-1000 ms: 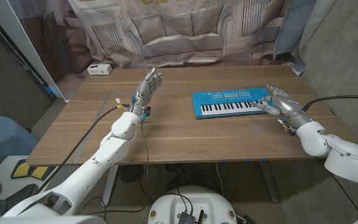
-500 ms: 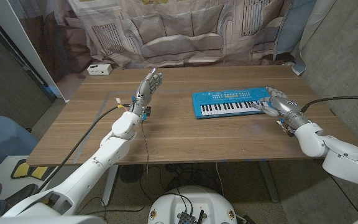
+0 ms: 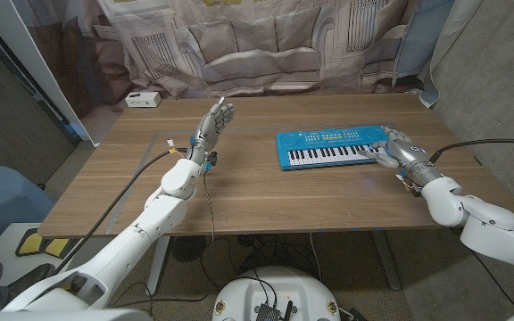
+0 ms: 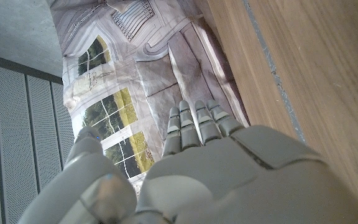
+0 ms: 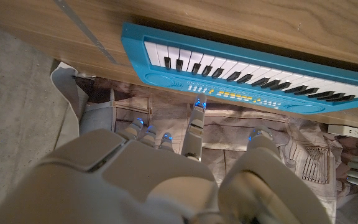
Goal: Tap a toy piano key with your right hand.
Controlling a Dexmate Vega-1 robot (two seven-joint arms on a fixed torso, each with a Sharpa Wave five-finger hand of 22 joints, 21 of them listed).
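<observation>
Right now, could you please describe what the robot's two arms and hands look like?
Both arms have glossy white rounded shells. The left hand and right hand are grey metallic, with segmented fingers and smooth plates across the back. A black cable runs along each forearm, and there is a small blue part at the left wrist. Small blue lights glow at the right hand's fingertips in its wrist view.

White arms (image 3: 141,227) — grey hands, black cables
</observation>
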